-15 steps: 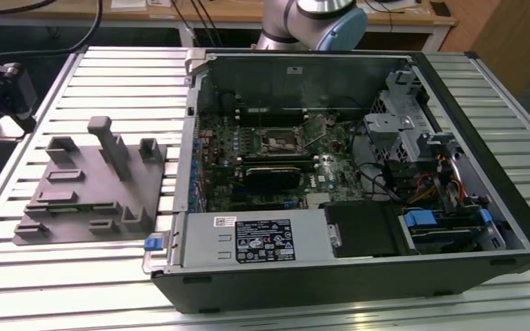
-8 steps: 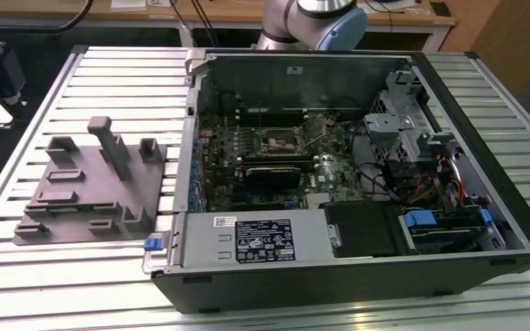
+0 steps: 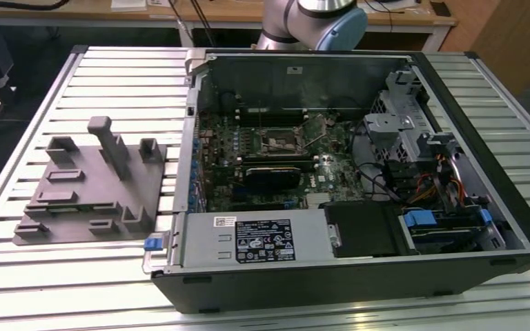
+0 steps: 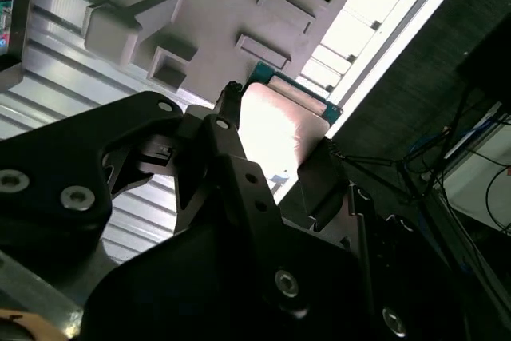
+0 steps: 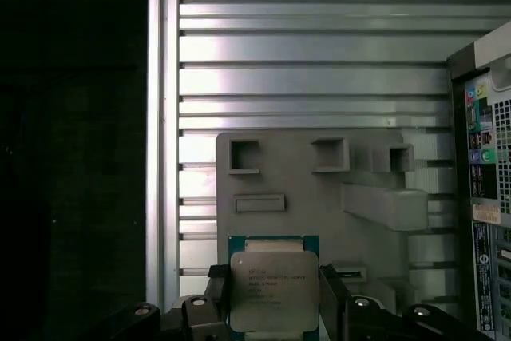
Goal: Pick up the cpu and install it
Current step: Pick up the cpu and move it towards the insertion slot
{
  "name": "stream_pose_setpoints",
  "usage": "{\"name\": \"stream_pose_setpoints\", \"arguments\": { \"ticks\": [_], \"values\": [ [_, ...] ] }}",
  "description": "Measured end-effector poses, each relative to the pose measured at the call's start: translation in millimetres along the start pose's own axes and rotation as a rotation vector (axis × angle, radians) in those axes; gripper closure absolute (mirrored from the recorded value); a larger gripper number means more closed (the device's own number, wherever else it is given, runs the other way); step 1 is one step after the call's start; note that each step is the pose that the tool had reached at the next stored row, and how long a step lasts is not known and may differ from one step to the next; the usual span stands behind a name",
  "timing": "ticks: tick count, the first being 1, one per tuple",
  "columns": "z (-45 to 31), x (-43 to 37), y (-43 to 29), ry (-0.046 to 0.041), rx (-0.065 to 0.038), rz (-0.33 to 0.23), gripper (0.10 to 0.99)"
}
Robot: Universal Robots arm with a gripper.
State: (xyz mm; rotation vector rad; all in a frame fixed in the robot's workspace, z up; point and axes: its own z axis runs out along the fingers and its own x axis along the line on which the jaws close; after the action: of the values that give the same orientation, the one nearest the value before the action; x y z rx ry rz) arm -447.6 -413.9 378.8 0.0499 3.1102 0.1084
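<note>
one cpu (image 5: pixel 274 291) is clamped flat between the gripper's (image 5: pixel 275 303) two black fingers (image 5: pixel 219 301). its silvery top faces the first wrist camera, and it is nearly square, with no clear long axis. the gripper points down over one grey fixture plate (image 5: pixel 303 189) on the slatted table (image 5: pixel 319 45), beside one open computer case (image 3: pixel 339 158).

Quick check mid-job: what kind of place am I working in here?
Probably a robotics lab test bench: an open desktop computer case lies on a slatted metal table beside a grey fixture plate, with wooden desks behind. The end effector holds the cpu.
</note>
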Motion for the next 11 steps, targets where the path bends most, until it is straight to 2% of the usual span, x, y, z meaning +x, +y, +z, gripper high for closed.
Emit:
{"name": "stream_pose_setpoints", "arguments": {
  "ticks": [5, 11],
  "values": [
    [-14.2, -0.4, 1.0, 0.0, 0.0, 0.0, 0.549],
    [-15.1, -0.8, 1.1, 0.0002, 0.0, 0.0, 0.549]
  ]
}}
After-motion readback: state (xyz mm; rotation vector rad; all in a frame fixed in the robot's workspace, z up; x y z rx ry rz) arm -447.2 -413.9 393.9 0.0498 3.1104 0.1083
